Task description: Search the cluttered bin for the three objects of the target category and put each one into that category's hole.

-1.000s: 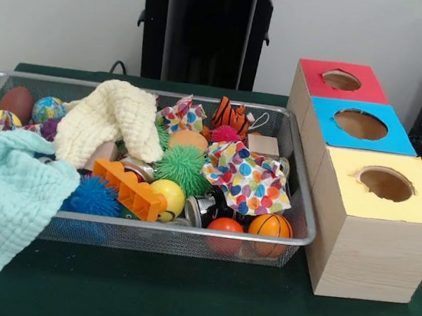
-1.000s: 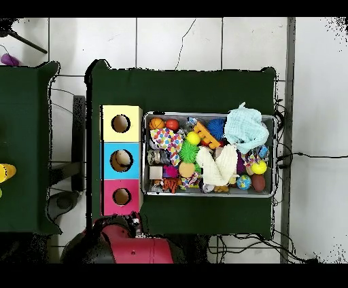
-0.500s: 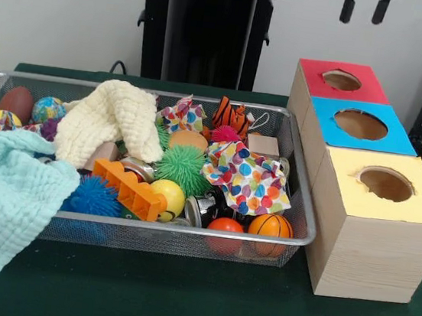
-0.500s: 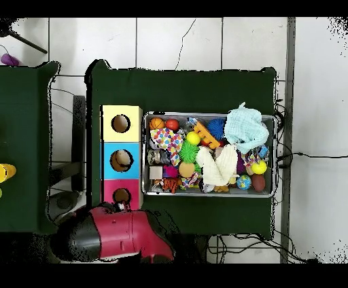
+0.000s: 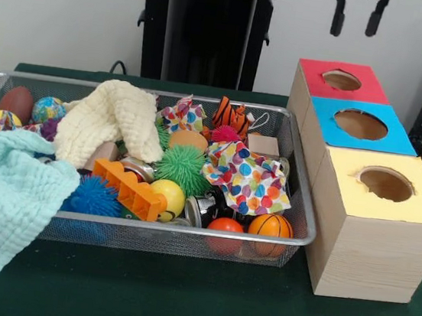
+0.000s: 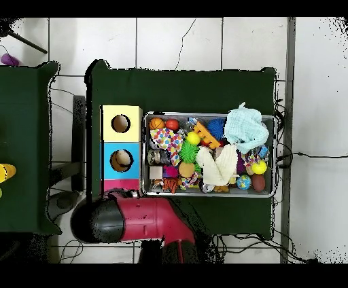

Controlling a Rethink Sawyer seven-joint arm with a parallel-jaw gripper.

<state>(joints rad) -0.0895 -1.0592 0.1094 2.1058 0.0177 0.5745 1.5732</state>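
The silver wire mesh bin (image 5: 148, 227) stands on the green table, full of mixed toys and cloths; it also shows in the overhead view (image 6: 209, 114). Right of it in the front view stand three wooden boxes with round holes: red (image 5: 314, 74), blue (image 5: 319, 121) and yellow (image 5: 345, 194). My gripper (image 5: 356, 20) hangs open and empty at the top edge, above the red box. In the overhead view my red arm (image 6: 146, 219) covers most of the red box (image 6: 121, 185).
In the bin lie a cream cloth (image 5: 115, 119), a mint cloth (image 5: 6, 194) draped over the rim, a polka-dot cloth (image 5: 247, 179), a green spiky ball (image 5: 183, 166), an orange brick (image 5: 126, 188), a basketball (image 5: 269, 227) and a wooden block (image 5: 263, 144).
The gripper has come into the front view and moved down above the red box. In the overhead view the arm has swung over the red box. The bin's contents have not moved.
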